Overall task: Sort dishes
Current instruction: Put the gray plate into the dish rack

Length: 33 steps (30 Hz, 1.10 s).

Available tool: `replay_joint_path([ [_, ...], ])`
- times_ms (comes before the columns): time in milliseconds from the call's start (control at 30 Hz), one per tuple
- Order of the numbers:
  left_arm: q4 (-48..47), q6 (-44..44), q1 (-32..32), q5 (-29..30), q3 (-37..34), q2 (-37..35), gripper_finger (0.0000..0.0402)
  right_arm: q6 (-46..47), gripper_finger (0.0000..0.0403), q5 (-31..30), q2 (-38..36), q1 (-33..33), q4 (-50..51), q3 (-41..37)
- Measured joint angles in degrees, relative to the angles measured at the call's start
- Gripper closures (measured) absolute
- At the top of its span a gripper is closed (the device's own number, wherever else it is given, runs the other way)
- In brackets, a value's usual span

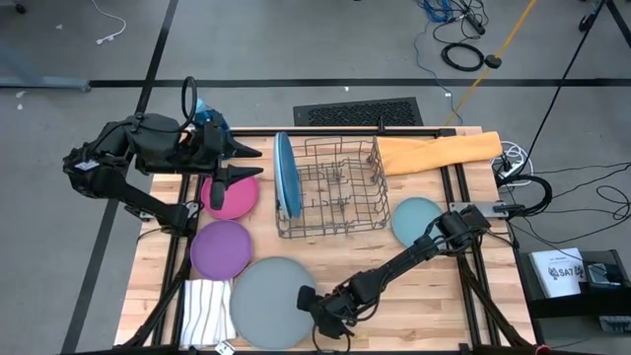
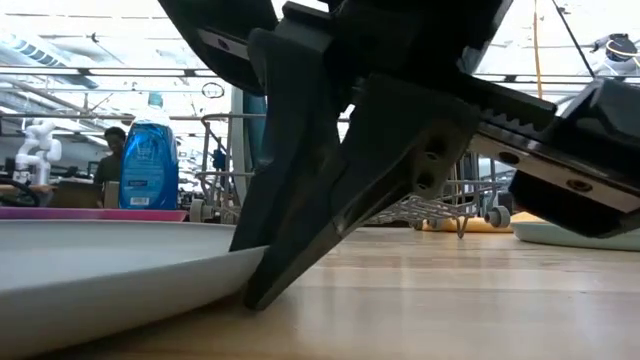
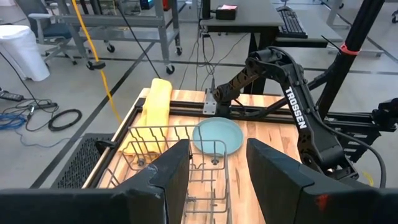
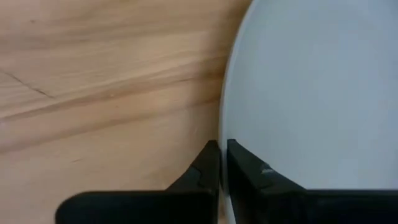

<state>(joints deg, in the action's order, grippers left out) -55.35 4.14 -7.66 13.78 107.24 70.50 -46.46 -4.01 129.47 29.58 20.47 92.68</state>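
Observation:
The large grey plate (image 1: 268,301) lies flat near the table's front edge. My right gripper (image 1: 312,302) is at its right rim, shut on it; it also shows in the right wrist view (image 4: 222,155). My left gripper (image 1: 245,163) is open and empty, hovering above the magenta plate (image 1: 230,197) beside the rack's left end. The purple plate (image 1: 220,248) lies in front of the magenta one. The pale teal plate (image 1: 416,219) lies to the right of the rack. Blue plates (image 1: 286,174) stand on edge in the wire rack (image 1: 335,187). My right gripper pinches the grey plate's right rim (image 4: 225,124) between its two fingers. The fingers slant down from the table's right side, and the lower fingertip (image 2: 262,282) reaches the wood under the rim. The plate (image 2: 100,270) still lies on the table.
A striped white cloth (image 1: 205,312) lies at the front left, partly under the grey plate. A yellow cloth (image 1: 439,152) lies at the back right. A blue soap bottle (image 2: 150,160) stands at the back left. Bare wood (image 1: 424,296) lies at the front right.

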Motion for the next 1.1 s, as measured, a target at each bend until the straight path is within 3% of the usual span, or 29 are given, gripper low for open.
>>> replay_joint_path([
  [233, 0.02, 0.04, 0.00, -0.02, 0.00, 0.00, 0.0240, 0.86, 0.0400, -1.79, -3.36, 0.16, 5.46, -0.35],
  [467, 0.02, 0.00, 0.00, -0.04, 0.00, 0.00, 0.0240, 3.25, 0.0401, -0.81, -12.64, 0.18, 11.93, -0.35],
  [733, 0.64, 0.00, 0.00, -0.12, 0.00, 0.00, 0.0240, 11.31, 0.0401, 7.45, -26.53, 0.42, 15.01, -0.33],
  [967, 1.81, -0.14, 0.00, -0.70, 0.00, 0.00, 0.0240, 17.13, 0.0401, 6.63, -38.24, 0.53, 17.89, -0.27],
  [1100, 6.36, -1.19, -0.70, -1.96, 0.00, -0.10, 0.0240, 21.02, 0.0401, 1.77, -42.90, 0.54, 18.84, -0.26],
])
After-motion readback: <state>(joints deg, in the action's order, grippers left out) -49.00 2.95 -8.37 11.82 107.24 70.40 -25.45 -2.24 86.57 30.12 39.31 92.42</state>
